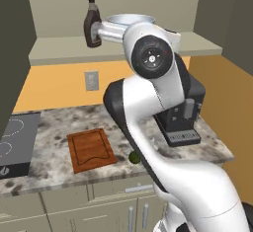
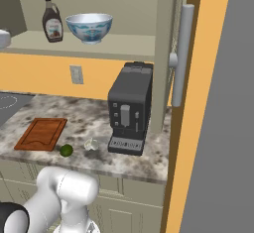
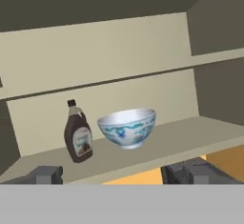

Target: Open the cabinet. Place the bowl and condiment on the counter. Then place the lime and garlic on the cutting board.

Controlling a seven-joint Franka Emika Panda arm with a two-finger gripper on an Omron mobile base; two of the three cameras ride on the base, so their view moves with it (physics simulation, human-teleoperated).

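The white arm is rising from the base, bending at its dark-jointed elbow and reaching level toward the open grey-beige wall cabinet (image 2: 166, 53). The gripper (image 3: 119, 173) is standing wide, holding nothing, its fingertips (image 3: 45, 174) short of the shelf edge. Just ahead, the dark brown narrow-necked condiment bottle (image 3: 78, 133) is standing upright left of the blue-patterned white bowl (image 3: 127, 127); its label is unreadable. Well below the gripper, on the speckled marble countertop (image 2: 94, 118), the green lime (image 2: 66, 150) and whitish garlic bulb (image 2: 91, 144) are lying beside the reddish-brown wooden cutting board (image 2: 41, 133).
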